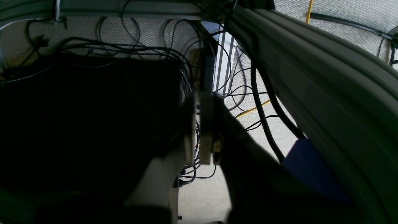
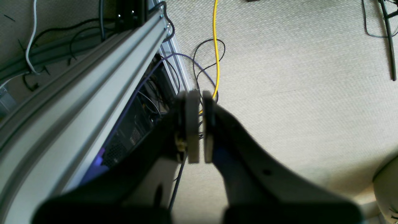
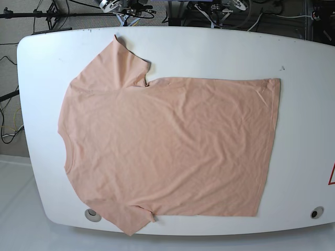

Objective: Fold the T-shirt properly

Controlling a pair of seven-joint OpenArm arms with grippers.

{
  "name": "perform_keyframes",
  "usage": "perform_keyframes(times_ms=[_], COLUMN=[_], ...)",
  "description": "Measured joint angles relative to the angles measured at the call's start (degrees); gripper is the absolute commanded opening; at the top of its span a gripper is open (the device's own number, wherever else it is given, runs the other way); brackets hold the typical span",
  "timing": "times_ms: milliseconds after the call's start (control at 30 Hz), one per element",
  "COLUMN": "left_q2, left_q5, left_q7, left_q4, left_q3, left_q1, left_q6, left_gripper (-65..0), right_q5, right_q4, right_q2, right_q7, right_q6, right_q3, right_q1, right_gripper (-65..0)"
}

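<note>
The T-shirt (image 3: 167, 146) lies spread flat and unfolded on the white counter (image 3: 303, 104), seen only in the base view, collar at that view's left, hem at its right, one sleeve reaching the far edge and the other hanging just over the near edge. Both hands show there at the top edge, past the counter's far side and clear of the shirt; nothing touches it.

The left hand (image 1: 197, 124) hangs below counter level, its two pale pads pressed almost together with only a sliver between them, gripping nothing. Behind it are tangled black cables (image 1: 140, 49), to its left a dark box (image 1: 87, 118), to its right a grey aluminium rail (image 1: 326, 87).

The right hand (image 2: 199, 124) is likewise narrowed to a thin slit and empty. Beyond its tips a yellow cable (image 2: 215, 46) runs across the beige carpet (image 2: 295, 77); a grey frame rail (image 2: 77, 102) slants past on its left
</note>
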Motion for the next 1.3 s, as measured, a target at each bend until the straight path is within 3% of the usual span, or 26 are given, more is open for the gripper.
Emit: perform_keyframes(times_ms=[733, 900, 1300], left_q2=[-0.81, -0.94, -0.94], left_q5=[-0.66, -1.07, -1.4], left_q7=[-0.85, -1.03, -1.53], left_q4=[0.24, 0.09, 0.11], left_q3=[0.15, 0.39, 0.44], left_q1=[0.94, 1.05, 0.96], left_q6=[-0.24, -1.16, -1.51], left_gripper=[-63.4, -63.3, -62.9], right_q5=[-0.07, 0.0, 0.02], right_q4=[0.79, 0.72, 1.55], right_q2=[0.15, 0.17, 0.17], right_q7=[4.42, 1.64, 2.12], right_q6=[0.66, 0.57, 1.14], right_q3=[-1.77, -0.22, -0.7], right_q1=[-1.84, -1.77, -1.79], right_gripper=[-64.6, -64.5, -64.6])
